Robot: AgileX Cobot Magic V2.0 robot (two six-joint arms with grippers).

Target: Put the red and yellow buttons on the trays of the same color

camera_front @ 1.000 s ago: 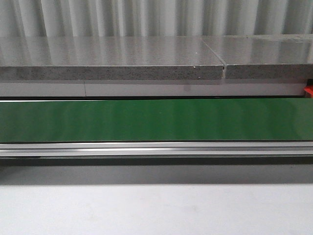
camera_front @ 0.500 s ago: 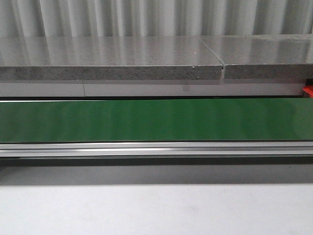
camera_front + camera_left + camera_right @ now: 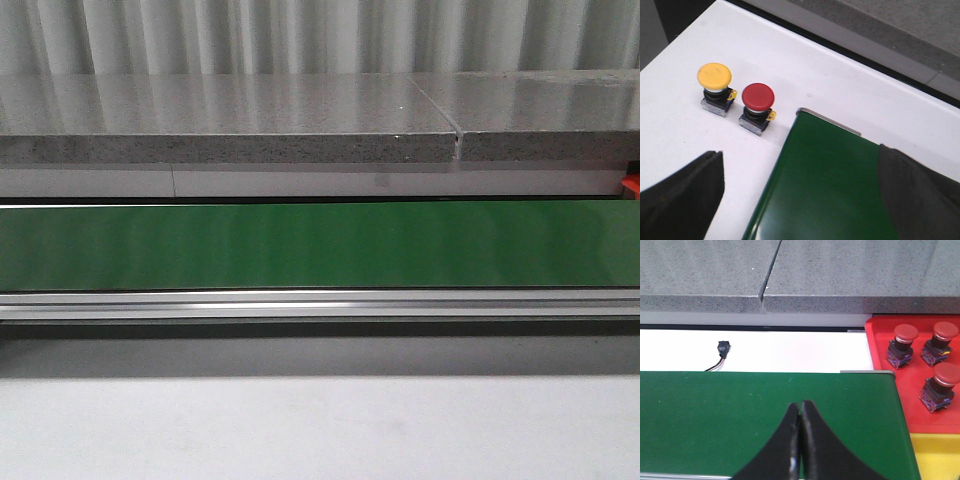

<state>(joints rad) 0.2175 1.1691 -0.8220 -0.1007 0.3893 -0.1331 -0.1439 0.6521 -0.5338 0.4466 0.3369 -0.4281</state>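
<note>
Ahead, the front view shows only the long green conveyor belt [image 3: 320, 245]; both arms are out of frame. Beside the belt's end, the left gripper [image 3: 800, 195], fingers wide apart, faces a yellow-capped push button [image 3: 715, 87] touching-close to a red-capped push button [image 3: 757, 107]; grabbing one could knock the other. Over the belt, the right gripper [image 3: 800, 440] is pressed together; past the belt's end, the red plastic tray [image 3: 915, 385] holding three red buttons and the yellow plastic tray [image 3: 940, 460] are cropped

Four red buttons [image 3: 905, 337], one yellow button [image 3: 714, 76].

No text, label, brand, number or sign can be read on anything in the front or either wrist view.
</note>
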